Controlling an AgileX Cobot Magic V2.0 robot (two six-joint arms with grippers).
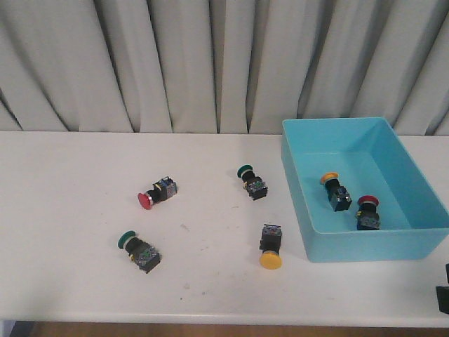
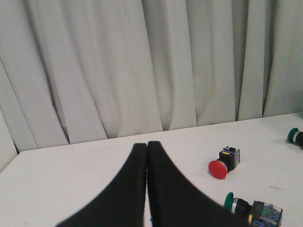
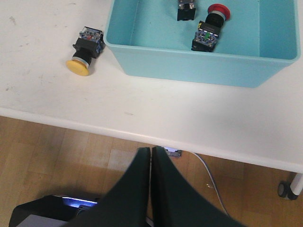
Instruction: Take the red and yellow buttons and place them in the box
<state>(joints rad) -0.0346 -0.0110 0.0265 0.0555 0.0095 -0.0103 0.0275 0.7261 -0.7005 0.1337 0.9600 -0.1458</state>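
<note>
On the white table lie a red button [image 1: 156, 193] [image 2: 223, 163] at the left middle and a yellow button [image 1: 271, 247] [image 3: 85, 51] just left of the box. The turquoise box [image 1: 400, 242] [image 3: 189, 64] stands at the right and holds a yellow button [image 1: 334, 189] and a red button [image 1: 367, 212] [image 3: 210, 29]. My left gripper [image 2: 146, 144] is shut and empty, over the table well left of the red button. My right gripper [image 3: 150, 149] is shut and empty, hanging off the table's front edge over the floor; only a bit of that arm [image 1: 443, 293] shows in the front view.
Two green-capped switches lie on the table, one at the front left [image 1: 139, 250] [image 2: 251, 209] and one near the middle [image 1: 252, 181]. Grey curtains [image 1: 210, 63] hang behind the table. Wooden floor [image 3: 57, 161] and a cable [image 3: 210, 177] lie below the front edge.
</note>
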